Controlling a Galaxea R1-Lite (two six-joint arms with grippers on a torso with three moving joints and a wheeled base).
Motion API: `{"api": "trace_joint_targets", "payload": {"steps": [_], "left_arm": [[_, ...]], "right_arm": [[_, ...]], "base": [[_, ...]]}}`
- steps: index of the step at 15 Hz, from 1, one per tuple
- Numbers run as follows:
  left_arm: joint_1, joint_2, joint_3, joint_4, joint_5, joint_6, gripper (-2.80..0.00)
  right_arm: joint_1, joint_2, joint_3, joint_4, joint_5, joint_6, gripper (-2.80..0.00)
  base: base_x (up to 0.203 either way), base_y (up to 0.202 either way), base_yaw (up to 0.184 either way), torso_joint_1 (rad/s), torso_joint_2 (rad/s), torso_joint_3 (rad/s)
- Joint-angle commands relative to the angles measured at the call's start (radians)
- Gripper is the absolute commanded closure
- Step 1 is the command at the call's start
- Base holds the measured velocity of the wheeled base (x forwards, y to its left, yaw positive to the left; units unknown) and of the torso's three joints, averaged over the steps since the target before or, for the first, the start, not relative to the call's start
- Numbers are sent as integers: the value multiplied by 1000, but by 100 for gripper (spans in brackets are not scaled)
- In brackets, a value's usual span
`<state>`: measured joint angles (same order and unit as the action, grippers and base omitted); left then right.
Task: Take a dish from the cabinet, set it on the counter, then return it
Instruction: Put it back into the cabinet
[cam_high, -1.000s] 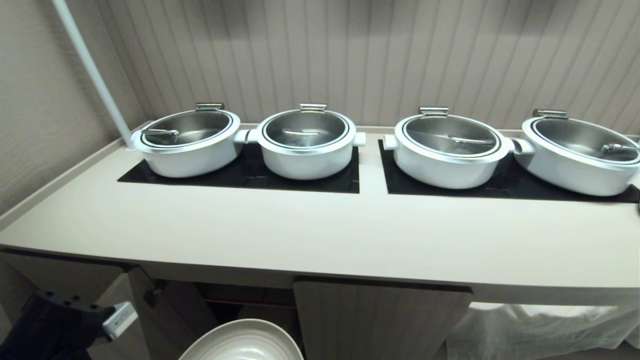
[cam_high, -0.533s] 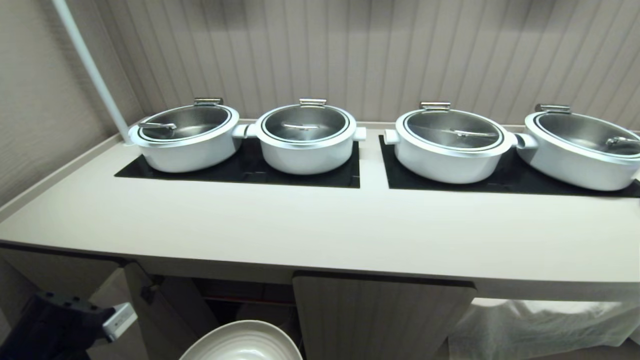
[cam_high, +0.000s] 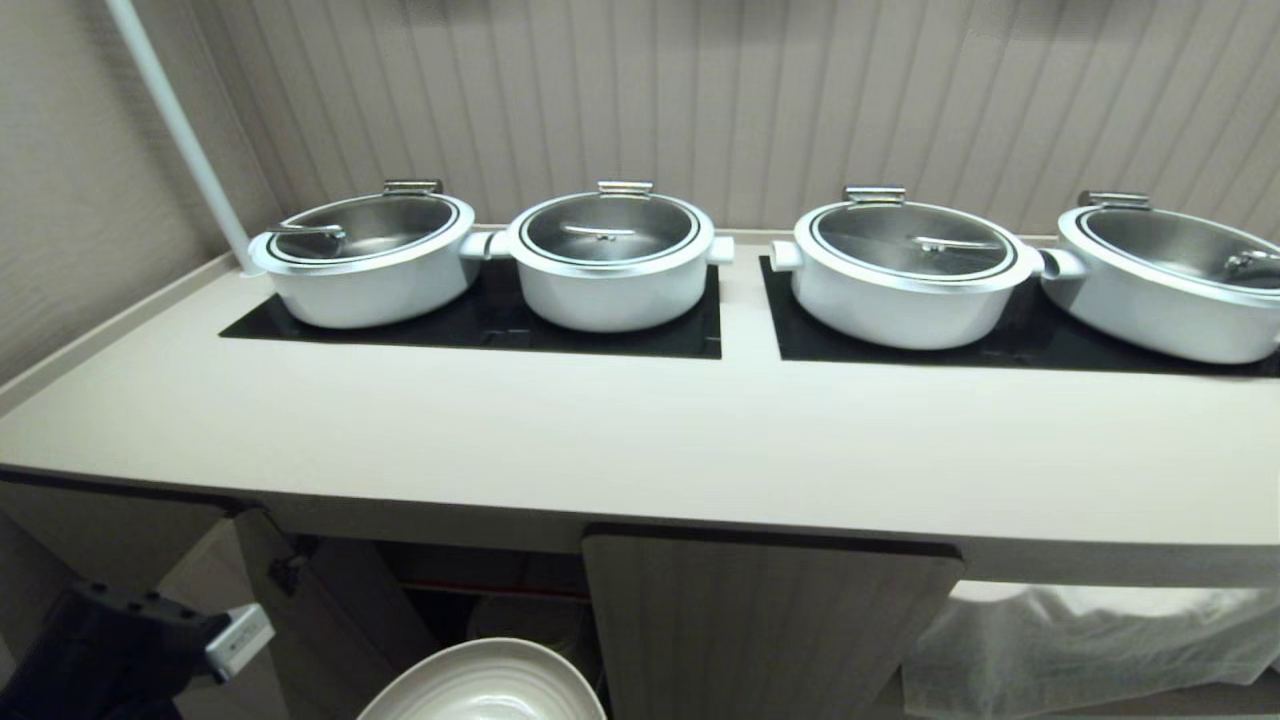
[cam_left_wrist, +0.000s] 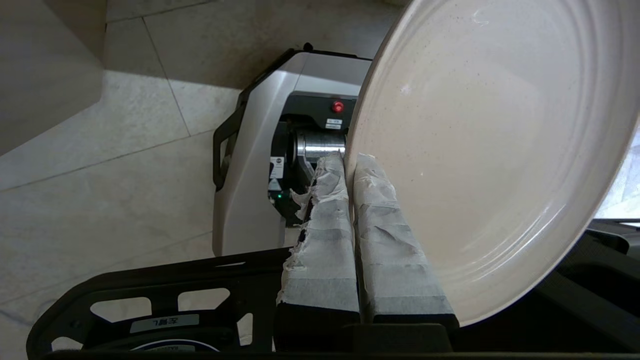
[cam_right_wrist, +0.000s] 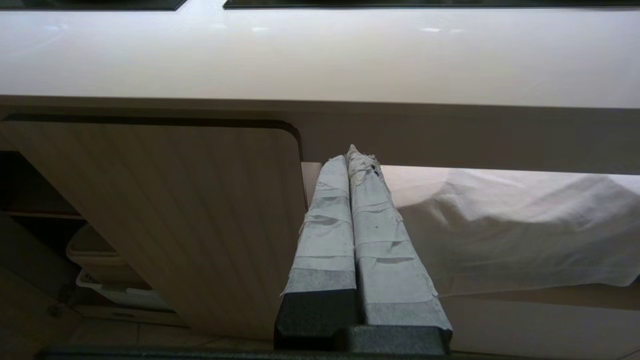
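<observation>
Holding the dish (cam_left_wrist: 480, 150) by its rim, my left pincer (cam_left_wrist: 350, 165) is clamped right down, taped fingers (cam_left_wrist: 325, 235) nearly meeting with the plate edge pinched between them. Dish is off-white, ribbed near the rim, tilted up on edge in the wrist view. In the head view I see it low at the bottom edge (cam_high: 490, 685), in front of the cabinet (cam_high: 770, 620) and below the desk (cam_high: 640, 440), not resting on anything I can see. Left arm shows dark at the bottom left corner (cam_high: 120, 650).

Right pincer (cam_right_wrist: 352, 160) empty, fingers pressed together, pointing at the gap between the fluted cabinet door (cam_right_wrist: 175, 210) and a white cloth (cam_right_wrist: 500, 225) under the desk edge.

Cabinet left door (cam_high: 330, 610) swung open, dark inside, red shelf edge (cam_high: 500, 590) visible. A pale tub (cam_right_wrist: 100, 255) sits inside, seen from the right wrist.

On the desk: four white pots (cam_high: 610, 260) with glass lids on two black panels (cam_high: 480, 325), two per panel. White pole (cam_high: 180, 130) at back left.

Writing: small label on the left wrist housing (cam_left_wrist: 162, 322), characters mirrored, can't read. Stickers on the grey robot base (cam_left_wrist: 260, 165) below the red button (cam_left_wrist: 338, 106), too small to read.
</observation>
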<state>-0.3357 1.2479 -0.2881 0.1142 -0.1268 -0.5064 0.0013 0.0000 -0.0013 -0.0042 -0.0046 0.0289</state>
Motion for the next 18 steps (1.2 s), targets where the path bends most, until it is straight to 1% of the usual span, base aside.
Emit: {"api": "trace_joint_targets", "payload": {"steps": [1,13,18], "left_arm": [[0,2,-3,1,-1,-3,0],[0,4,3,1,-11,-4,0],[0,5,4,1,-13,-4,0]], "right_arm": [[0,2,0,0,0,0,0],[0,2,0,0,0,0,0],[0,2,0,0,0,0,0]], "base": [[0,0,0,-155,312,162],[0,0,0,-159,340,177],[0,0,0,-233,507,260]]}}
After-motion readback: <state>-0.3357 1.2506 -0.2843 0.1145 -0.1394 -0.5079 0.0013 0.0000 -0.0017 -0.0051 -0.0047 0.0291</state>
